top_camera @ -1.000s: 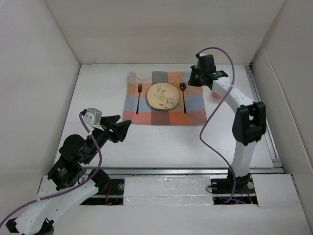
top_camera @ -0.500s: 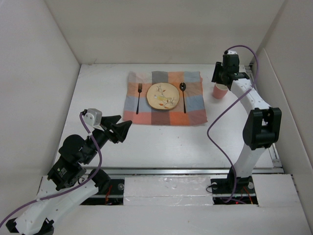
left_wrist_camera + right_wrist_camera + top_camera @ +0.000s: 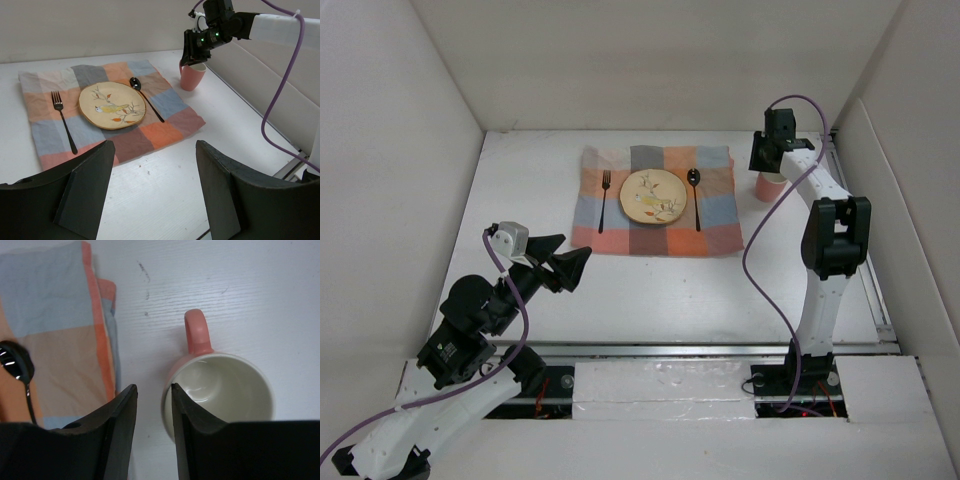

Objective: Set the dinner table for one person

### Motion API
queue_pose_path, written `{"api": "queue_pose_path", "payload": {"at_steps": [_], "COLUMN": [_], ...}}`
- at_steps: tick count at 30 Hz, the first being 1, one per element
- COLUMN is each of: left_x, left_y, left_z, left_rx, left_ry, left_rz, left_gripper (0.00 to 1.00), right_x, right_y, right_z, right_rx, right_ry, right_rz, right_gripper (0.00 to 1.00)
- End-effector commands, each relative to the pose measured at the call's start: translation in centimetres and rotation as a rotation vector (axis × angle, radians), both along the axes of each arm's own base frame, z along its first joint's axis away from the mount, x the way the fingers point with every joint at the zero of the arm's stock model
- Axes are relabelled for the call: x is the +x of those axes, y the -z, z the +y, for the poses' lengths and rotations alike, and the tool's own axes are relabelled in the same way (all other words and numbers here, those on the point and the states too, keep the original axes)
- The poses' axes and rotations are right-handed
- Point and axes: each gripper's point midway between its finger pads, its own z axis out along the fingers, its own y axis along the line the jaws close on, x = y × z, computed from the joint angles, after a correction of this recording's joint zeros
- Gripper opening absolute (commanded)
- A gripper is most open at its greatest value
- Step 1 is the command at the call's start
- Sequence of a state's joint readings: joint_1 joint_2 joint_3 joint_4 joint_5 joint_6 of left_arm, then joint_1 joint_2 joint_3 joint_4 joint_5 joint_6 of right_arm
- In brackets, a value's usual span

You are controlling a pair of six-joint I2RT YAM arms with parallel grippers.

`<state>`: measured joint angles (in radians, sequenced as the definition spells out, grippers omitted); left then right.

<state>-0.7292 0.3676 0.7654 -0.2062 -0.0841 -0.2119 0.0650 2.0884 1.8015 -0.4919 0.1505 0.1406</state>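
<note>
The white dinner table (image 3: 650,290) carries an orange-blue checked cloth (image 3: 715,228) with a yellow plate (image 3: 653,195), a fork (image 3: 604,200) on its left and a spoon (image 3: 696,200) on its right. A pink mug (image 3: 767,187) stands upright on the bare table, right of the cloth. My right gripper (image 3: 770,150) hovers over it. In the right wrist view the gripper (image 3: 152,390) is open by a narrow gap; one finger (image 3: 192,430) overlaps the mug's (image 3: 225,390) left rim and the other is outside it. My left gripper (image 3: 565,268) is open and empty, near the cloth's front-left corner.
White walls enclose the table on the left, back and right. A metal rail (image 3: 720,348) runs along the near edge. The right arm's purple cable (image 3: 752,260) hangs over the table's right part. In the left wrist view, the mug (image 3: 192,76) stands close to the right wall.
My right gripper swung right from the cloth's far right corner, past the mug, then came back a little left over the mug. The left arm has not moved.
</note>
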Motion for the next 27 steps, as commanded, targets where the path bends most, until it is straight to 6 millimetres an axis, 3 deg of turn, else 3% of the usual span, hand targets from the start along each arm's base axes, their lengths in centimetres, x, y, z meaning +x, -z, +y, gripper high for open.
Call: {"api": "queue_pose_path", "payload": {"at_steps": [1, 8, 11, 14, 15, 17, 18, 24, 25, 27], "left_x": [0.3, 0.4, 0.4, 0.4, 0.4, 0.4, 0.4, 0.4, 0.3, 0.3], "left_y": [-1.1, -1.0, -1.1, -1.0, -1.1, -1.0, -1.1, -1.1, -1.2, -1.2], "left_z": [0.2, 0.2, 0.2, 0.3, 0.3, 0.2, 0.2, 0.2, 0.3, 0.3], "left_rx": [-0.032, -0.029, -0.031, -0.029, -0.033, -0.031, -0.032, -0.032, -0.033, -0.036], "left_ry": [-0.019, -0.024, -0.022, -0.025, -0.025, -0.022, -0.022, -0.022, -0.021, -0.022], "left_rz": [-0.035, -0.033, -0.036, -0.033, -0.038, -0.034, -0.037, -0.037, -0.038, -0.043], "left_gripper": [0.63, 0.63, 0.63, 0.63, 0.63, 0.63, 0.63, 0.63, 0.63, 0.63], "right_x": [0.9, 1.0, 0.7, 0.8, 0.4, 0.3, 0.7, 2.1, 2.4, 3.2], "right_y": [0.3, -0.2, -1.3, -6.3, -8.9, -11.2, -13.5, -15.3, -16.4, -15.2], "right_z": [-1.0, -2.1, -2.9, -2.7, -2.7, -0.8, -0.2, 4.9, 4.9, 6.7], "right_rx": [-0.028, -0.046, -0.076, -0.08, -0.077, -0.072, -0.067, -0.053, -0.05, -0.05], "right_ry": [0.006, 0.043, 0.077, 0.086, 0.089, 0.047, 0.03, -0.08, -0.079, -0.11], "right_rz": [0.022, -0.012, -0.025, -0.158, -0.215, -0.255, -0.294, -0.303, -0.324, -0.301], "right_gripper": [0.34, 0.02, 0.0, 0.0, 0.0, 0.0, 0.0, 0.0, 0.0, 0.0]}}
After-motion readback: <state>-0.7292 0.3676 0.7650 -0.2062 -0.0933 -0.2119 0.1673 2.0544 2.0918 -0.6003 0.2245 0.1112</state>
